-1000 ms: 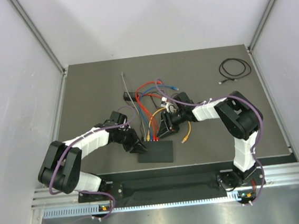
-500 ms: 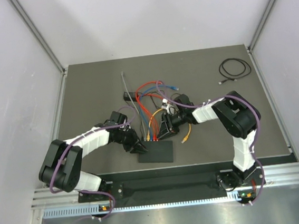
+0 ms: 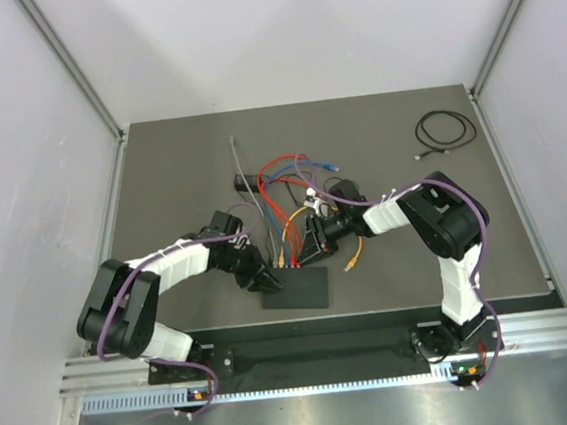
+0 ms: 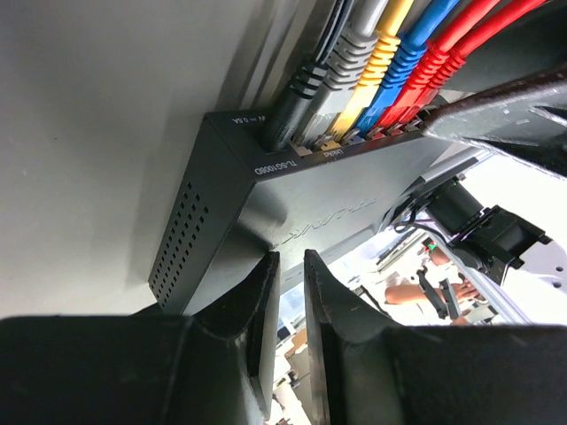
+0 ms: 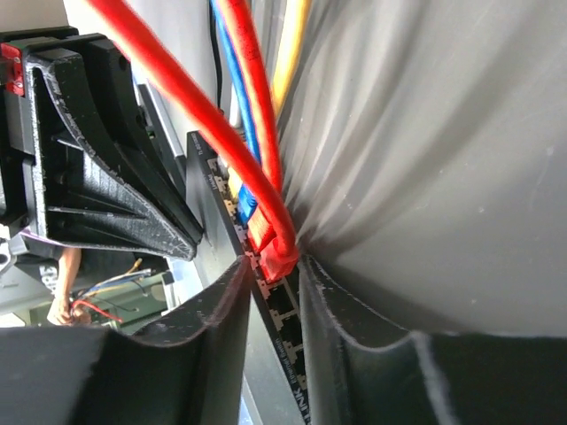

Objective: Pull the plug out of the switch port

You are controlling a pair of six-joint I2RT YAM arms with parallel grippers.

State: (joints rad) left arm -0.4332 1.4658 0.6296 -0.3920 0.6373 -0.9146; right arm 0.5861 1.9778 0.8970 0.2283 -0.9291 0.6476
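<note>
Our left hand (image 4: 288,259), fingers nearly together, presses its tips on the black switch (image 3: 297,290), which lies near the front edge of the table (image 3: 399,161). Our right hand (image 5: 273,276) pinches the red plug (image 5: 280,257) seated in a port beside another red cable (image 4: 413,55).

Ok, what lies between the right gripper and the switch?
Only the red plug: the right wrist view shows it seated in the switch, the right gripper straddling it.
</note>
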